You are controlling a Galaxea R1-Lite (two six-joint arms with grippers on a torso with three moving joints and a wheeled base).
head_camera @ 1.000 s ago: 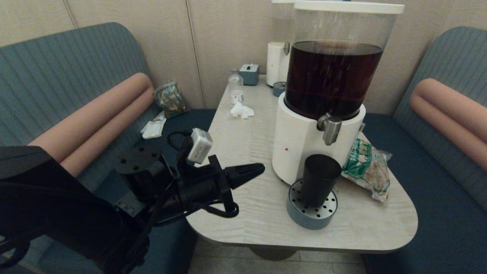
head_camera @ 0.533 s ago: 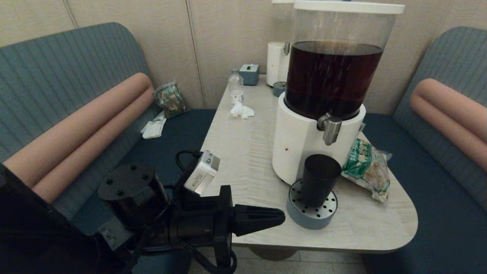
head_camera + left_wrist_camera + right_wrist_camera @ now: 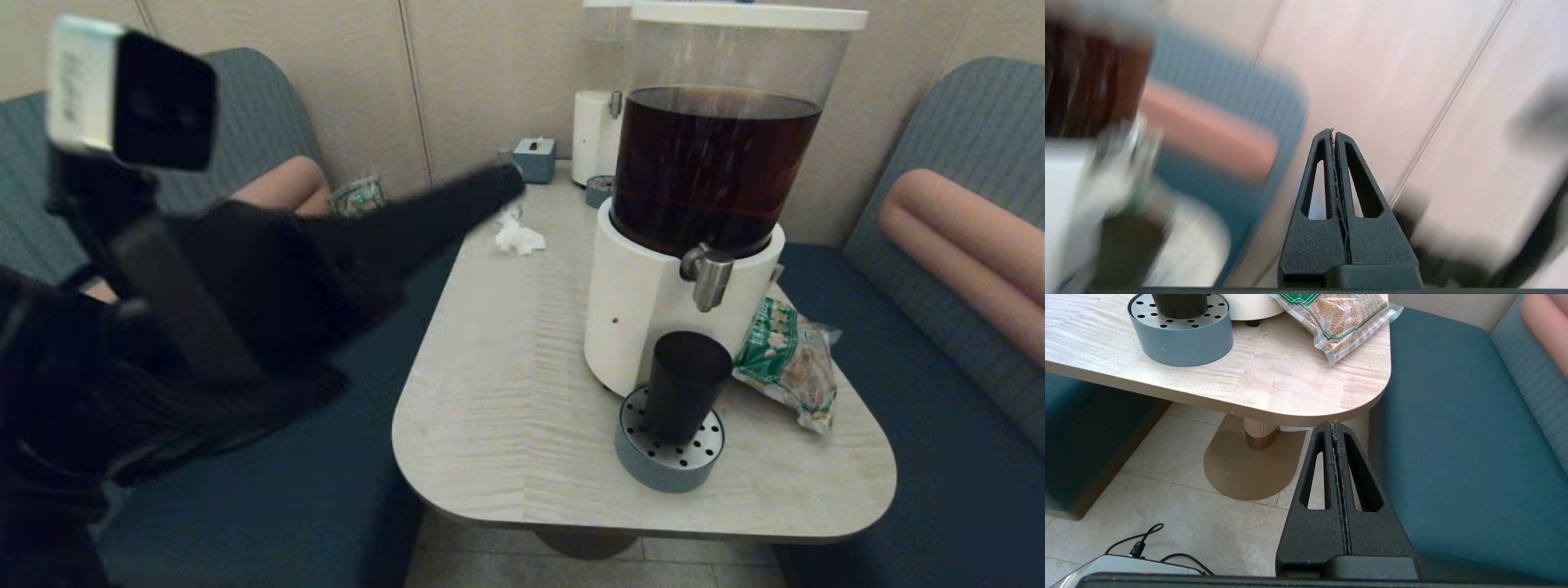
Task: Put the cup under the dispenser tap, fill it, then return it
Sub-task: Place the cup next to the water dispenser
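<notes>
The black cup (image 3: 684, 385) stands upright on the round blue-grey drip tray (image 3: 668, 469), directly below the silver dispenser tap (image 3: 707, 275) of the big white-based dispenser with dark brown drink (image 3: 712, 167). Its base also shows in the right wrist view as the cup (image 3: 1180, 304) on the drip tray (image 3: 1182, 341). My left gripper (image 3: 502, 181) is shut and empty, raised high by the table's near left side, well away from the cup. In its own view the left gripper (image 3: 1333, 131) points at the wall. My right gripper (image 3: 1334, 424) is shut and empty, low beside the table's near right corner.
A green snack bag (image 3: 790, 359) lies right of the dispenser. A crumpled tissue (image 3: 518, 238), a grey tissue box (image 3: 535, 158) and a slimmer white dispenser (image 3: 598, 131) stand at the back. Teal benches (image 3: 922, 408) flank the table (image 3: 506, 408). Cables (image 3: 1147, 543) lie on the floor.
My left arm has swung up and back from low at the table's near left edge to high by its near left side, still shut. The cup has not moved.
</notes>
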